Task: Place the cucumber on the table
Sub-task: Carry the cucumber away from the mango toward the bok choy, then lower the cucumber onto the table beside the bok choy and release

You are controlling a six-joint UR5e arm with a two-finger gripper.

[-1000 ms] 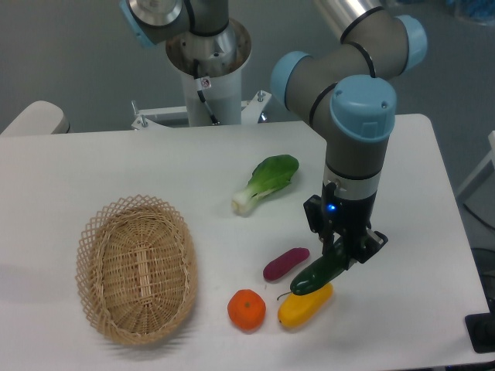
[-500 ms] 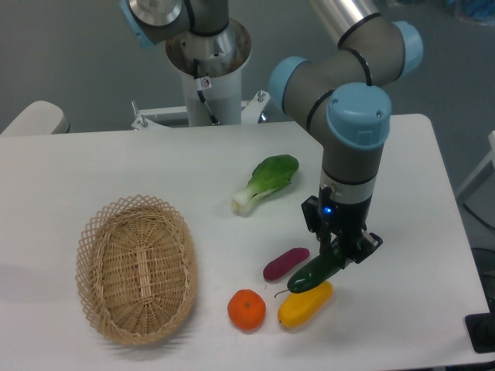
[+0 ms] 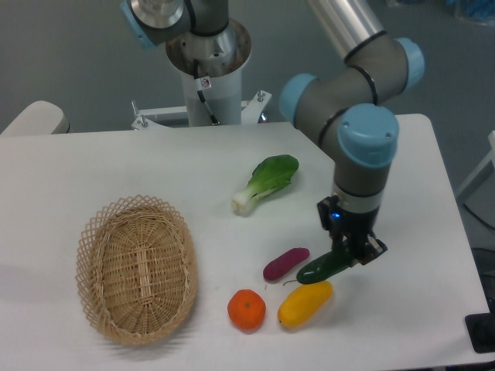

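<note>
while the gripper (image 3: 349, 253) is clamping its jaws on the cucumber's (image 3: 325, 266) right end, it's hanging tilted over the table (image 3: 402, 185) btwn eggplant (image 3: 285, 263) & yellow fruit (image 3: 305, 304), prob light, stiff, glossy/slippery, so mid-body grip is looking safer

Table (image 3: 100, 166): I see a white top with rounded corners.
Left: wicker basket (image 3: 137, 268).
Middle: bok choy (image 3: 265, 182).
Front: eggplant (image 3: 285, 263), orange (image 3: 247, 310) and yellow fruit (image 3: 305, 304), near one another.
</note>
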